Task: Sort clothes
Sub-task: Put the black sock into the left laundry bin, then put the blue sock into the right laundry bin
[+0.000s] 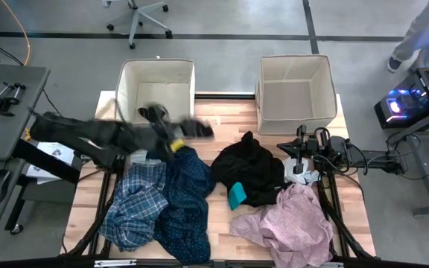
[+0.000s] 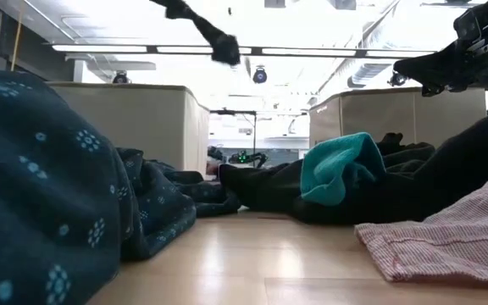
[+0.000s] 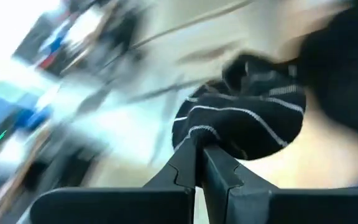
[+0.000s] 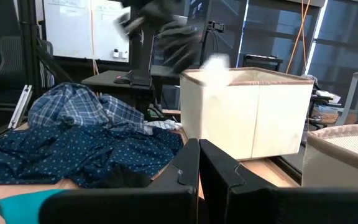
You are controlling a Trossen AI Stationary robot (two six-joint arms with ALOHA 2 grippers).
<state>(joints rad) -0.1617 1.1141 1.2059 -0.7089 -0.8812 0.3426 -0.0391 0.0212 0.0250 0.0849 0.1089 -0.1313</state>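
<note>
My left gripper is raised above the table's far left part, near the left beige box. It is shut on a black sock with thin white stripes, which also shows high in the low view as the sock. On the table lie the plaid shirt, the navy patterned shirt, the black garment, a teal sock and the pink garment. My right gripper is shut on nothing and waits at the far right by the right box. My left gripper pinches the striped sock between its two fingers at one edge of its bunched cloth. The sock is lifted clear of the table and of the other clothes, and the rest of it bulges out beyond the fingertips. How many layers are held I cannot tell.
Two open beige fabric boxes stand side by side at the table's far edge. Clothes cover most of the table's middle and near part. Bare wood shows between the boxes. A person's legs show at the far right, off the table.
</note>
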